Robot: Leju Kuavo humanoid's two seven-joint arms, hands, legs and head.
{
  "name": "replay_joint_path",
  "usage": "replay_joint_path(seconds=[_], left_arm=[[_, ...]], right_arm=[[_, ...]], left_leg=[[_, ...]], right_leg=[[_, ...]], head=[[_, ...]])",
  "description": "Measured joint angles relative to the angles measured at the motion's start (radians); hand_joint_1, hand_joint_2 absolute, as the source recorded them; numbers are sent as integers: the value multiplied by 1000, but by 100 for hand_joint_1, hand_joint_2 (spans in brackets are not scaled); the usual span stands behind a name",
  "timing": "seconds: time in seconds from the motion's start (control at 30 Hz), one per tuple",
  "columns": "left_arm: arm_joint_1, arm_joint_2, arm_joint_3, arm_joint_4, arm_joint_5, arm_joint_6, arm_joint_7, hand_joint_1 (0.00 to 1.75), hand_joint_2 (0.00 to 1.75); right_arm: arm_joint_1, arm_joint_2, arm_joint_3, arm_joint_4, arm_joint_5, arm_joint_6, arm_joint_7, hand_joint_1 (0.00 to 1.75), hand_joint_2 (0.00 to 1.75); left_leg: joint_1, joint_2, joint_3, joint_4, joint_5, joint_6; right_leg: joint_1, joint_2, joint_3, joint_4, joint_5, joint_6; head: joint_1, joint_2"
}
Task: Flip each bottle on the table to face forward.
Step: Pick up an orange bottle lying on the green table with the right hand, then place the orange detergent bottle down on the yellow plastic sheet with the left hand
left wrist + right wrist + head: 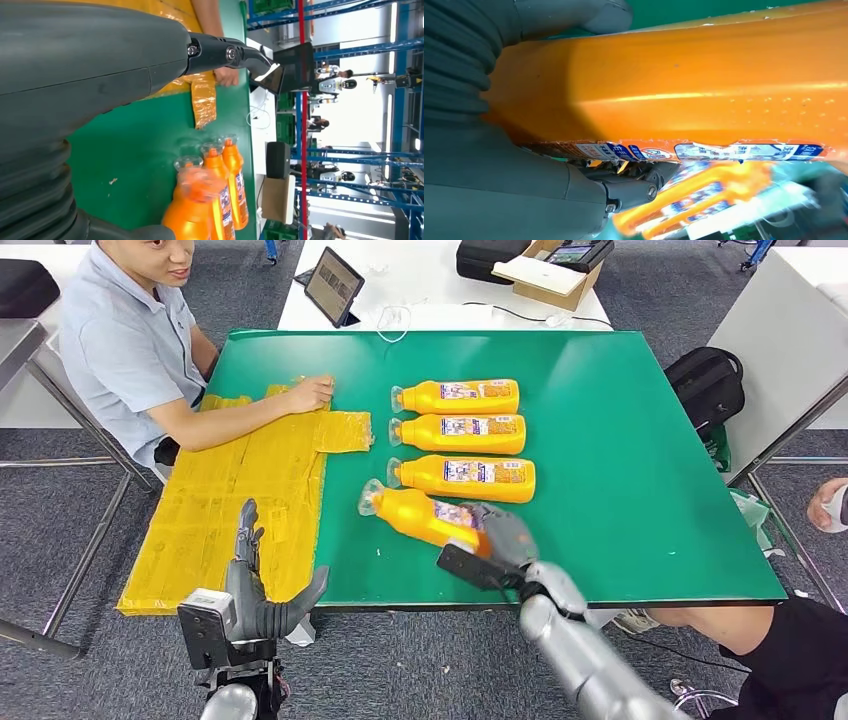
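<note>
**Fourth bottle in hand, mid-turn**

My right hand (497, 540) grips the base end of the nearest bottle (420, 514), holding it skewed at the near end of the row so I can roll its label up. Three bottles (462, 430) behind it already lie label-up on the green table (640, 470). My left hand (262, 590) waits empty, fingers spread, at the near edge.

Right half of table (650, 440): bare green, open passage to right edge. 3 bottles (460, 430) lie close together mid-table, narrow gaps between. Person's forearm (250, 415) rests on yellow sheet (240, 500), blocking the far-left corner.
</note>
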Motion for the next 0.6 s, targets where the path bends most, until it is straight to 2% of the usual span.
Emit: replay_joint_path(seconds=[0.17, 0.37, 0.47, 0.53, 0.6], left_arm=[[5, 0, -3, 0, 24, 9, -16, 0, 175], [10, 2, -14, -1, 32, -14, -23, 0, 175], [13, 8, -33, 0, 90, -117, 8, 0, 175], [19, 13, -47, 1, 147, -199, 29, 0, 175], [25, 17, -59, 3, 174, -234, 32, 0, 175]], right_arm=[[180, 62, -39, -275, -141, -97, -64, 173, 175], [276, 117, -71, -461, -207, -195, -139, 158, 175], [293, 135, -74, -503, -224, -215, -158, 158, 175], [296, 143, -75, -518, -230, -221, -165, 166, 175], [300, 149, -75, -527, -234, -223, -169, 175, 175]], left_leg=[[1, -3, -9, 0, 2, -1], [0, -2, -12, 0, 2, -1], [0, -2, -13, 0, 1, 0], [0, -2, -13, 0, 1, 0], [0, -2, -13, 0, 1, 0]], right_leg=[[1, -1, -7, 1, -1, -1], [0, -1, -10, 1, -1, -1], [-1, -1, -11, 0, -1, 0], [-1, -1, -11, 0, -1, 0], [-1, -1, -11, 0, -1, 0]], head=[[0, 0], [0, 0], [0, 0], [0, 0], [0, 0]])
